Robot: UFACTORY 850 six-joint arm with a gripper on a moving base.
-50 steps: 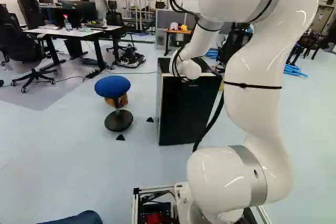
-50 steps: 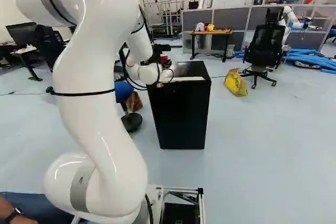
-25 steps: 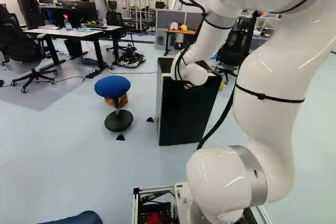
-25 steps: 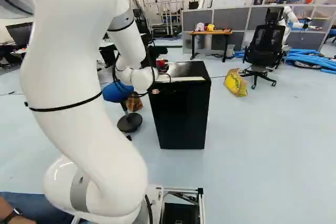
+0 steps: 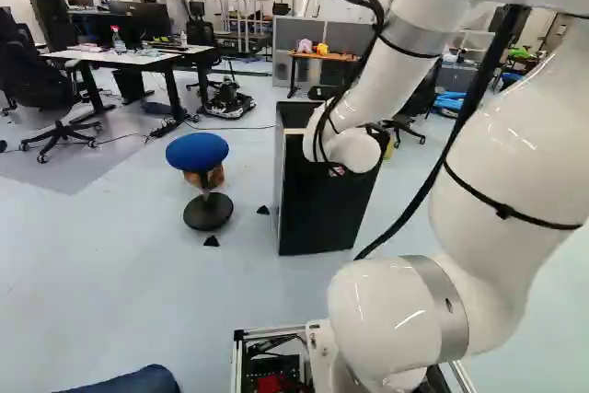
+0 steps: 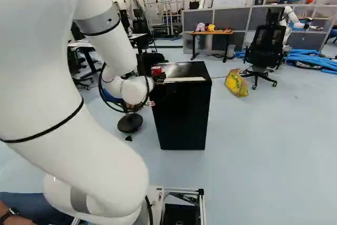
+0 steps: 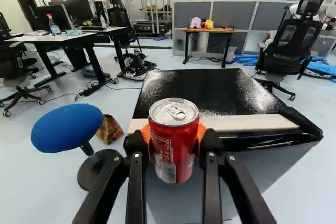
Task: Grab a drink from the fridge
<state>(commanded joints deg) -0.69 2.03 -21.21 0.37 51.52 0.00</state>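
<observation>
Shiny metal can (image 7: 174,141), glossy fridge (image 7: 202,92)

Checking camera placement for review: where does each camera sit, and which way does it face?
Left base view: behind-left of the arm, facing ahead and down toward the black fridge; arm right of middle.
Right base view: behind-right, same heading; arm left of middle.
Wrist view: on the wrist, facing along the claw, shut on a red can, fridge beyond.
Both base views share fridge, arm and blue stool.

Low passage ahead is blocked by the black fridge (image 6: 181,117); open air is noted above its top. To its left, a gap is bounded by the blue stool (image 5: 198,152). Farther right, a yellow bag (image 6: 236,84) and black chair (image 6: 266,48) are recorded.
</observation>
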